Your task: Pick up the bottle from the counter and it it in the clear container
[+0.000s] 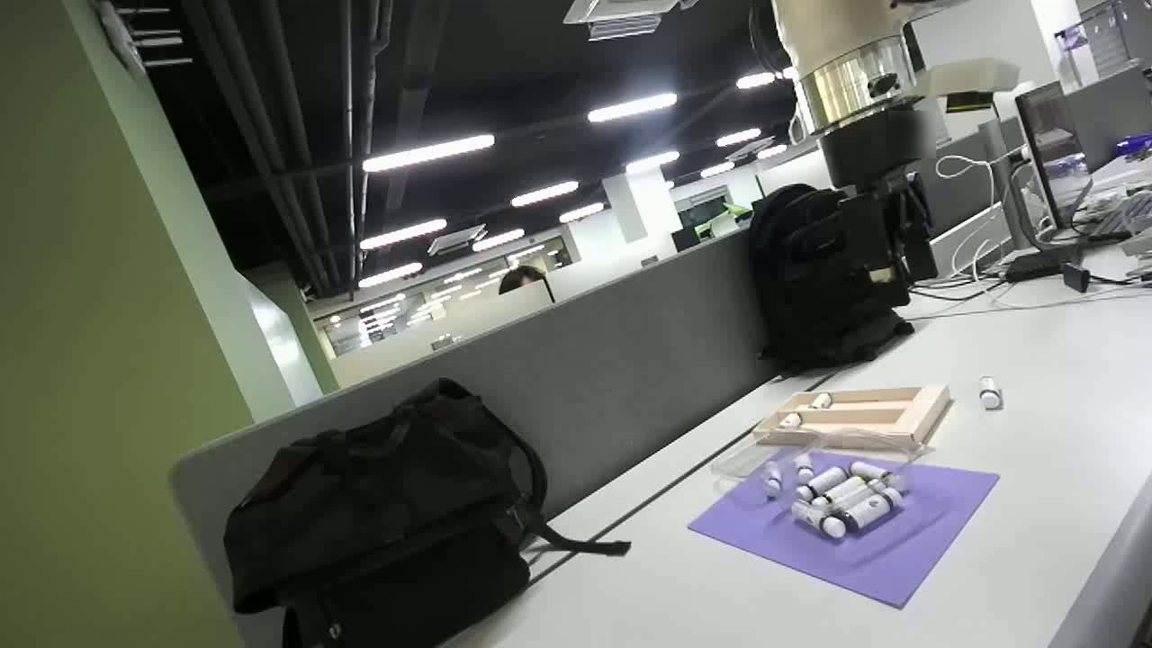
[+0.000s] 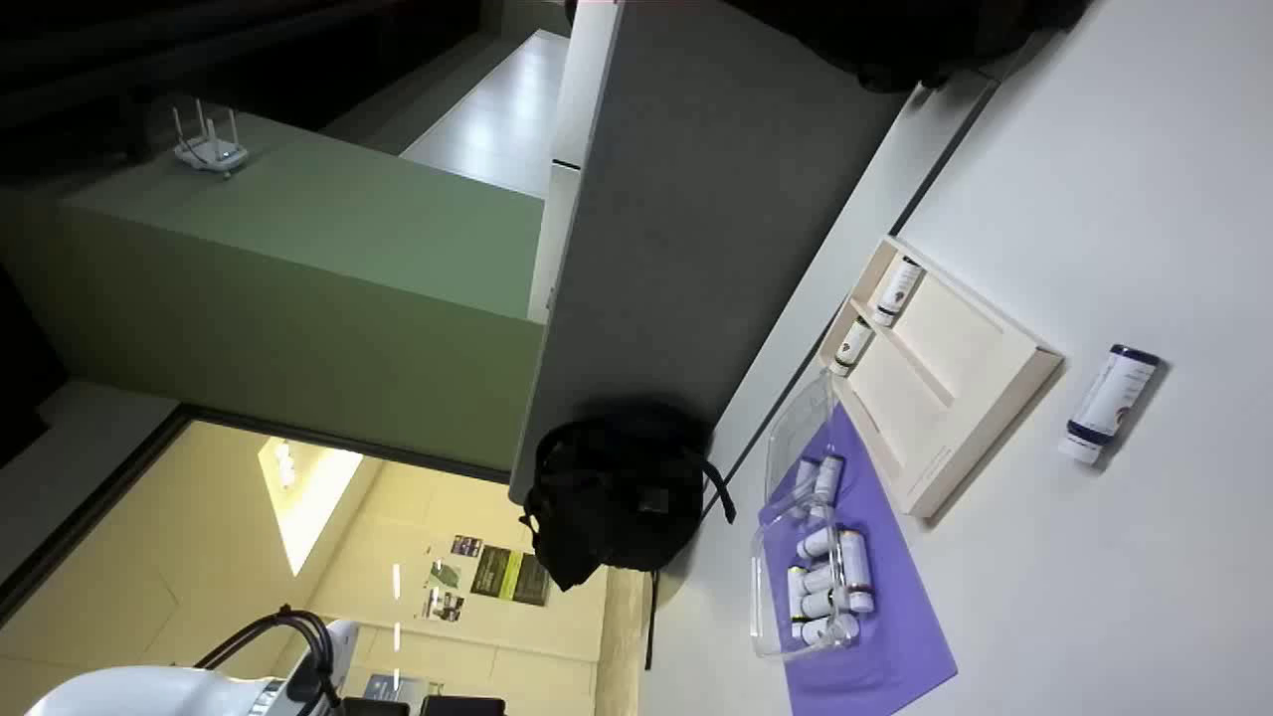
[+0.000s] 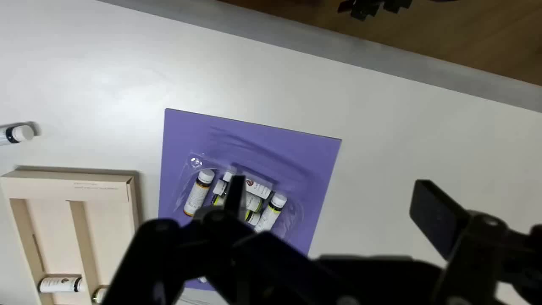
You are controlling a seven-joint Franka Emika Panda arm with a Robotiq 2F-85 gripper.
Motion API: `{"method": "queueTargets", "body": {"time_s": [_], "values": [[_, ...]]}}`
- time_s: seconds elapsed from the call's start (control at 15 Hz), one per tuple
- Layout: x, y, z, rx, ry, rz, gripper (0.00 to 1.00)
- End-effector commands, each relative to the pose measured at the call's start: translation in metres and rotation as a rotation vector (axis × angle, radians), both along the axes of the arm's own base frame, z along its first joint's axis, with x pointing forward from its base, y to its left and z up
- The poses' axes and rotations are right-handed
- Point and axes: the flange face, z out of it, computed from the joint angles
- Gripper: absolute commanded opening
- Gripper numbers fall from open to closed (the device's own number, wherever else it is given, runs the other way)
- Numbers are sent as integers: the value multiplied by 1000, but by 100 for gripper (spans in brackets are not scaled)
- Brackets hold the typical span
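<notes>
A white bottle with dark bands lies on its side on the pale counter (image 1: 1062, 450), apart from the others; the bottle shows in both exterior views (image 1: 990, 393) (image 2: 1109, 406) and at the wrist view's left edge (image 3: 16, 134). The clear container (image 2: 760, 602) stands on the purple mat with several bottles in it; in the wrist view (image 3: 196, 162) a finger partly covers it. My gripper (image 3: 329, 186) is open and empty, high above the counter, with one finger in front of the container. In an exterior view the gripper (image 1: 891, 252) hangs before a black backpack.
A wooden tray (image 1: 922, 418) with two bottles stands beside the purple mat (image 1: 936, 540). The container's clear lid (image 2: 781, 438) is tilted open, with bottles near it. Black bags (image 1: 387, 504) (image 1: 801, 297) stand by the grey partition (image 1: 630, 378). Cables and a monitor (image 1: 1053, 153) are farther along.
</notes>
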Motion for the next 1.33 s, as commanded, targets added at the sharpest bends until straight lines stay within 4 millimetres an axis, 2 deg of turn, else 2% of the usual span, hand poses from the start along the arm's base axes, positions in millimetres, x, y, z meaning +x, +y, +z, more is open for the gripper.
{"method": "queueTargets", "body": {"time_s": [0.0, 0.47, 0.67, 0.87, 1.13, 1.2, 1.27], "values": [[0, 0, 0, 0, 2, 0, 100], [0, 0, 0, -1, 3, 0, 100], [28, -46, 2, 26, -75, -195, 100], [49, -109, -5, 73, -115, -346, 100], [61, -188, -25, 130, -158, -584, 100], [61, -201, -34, 150, -142, -640, 100], [59, -182, -20, 127, -149, -550, 100]]}}
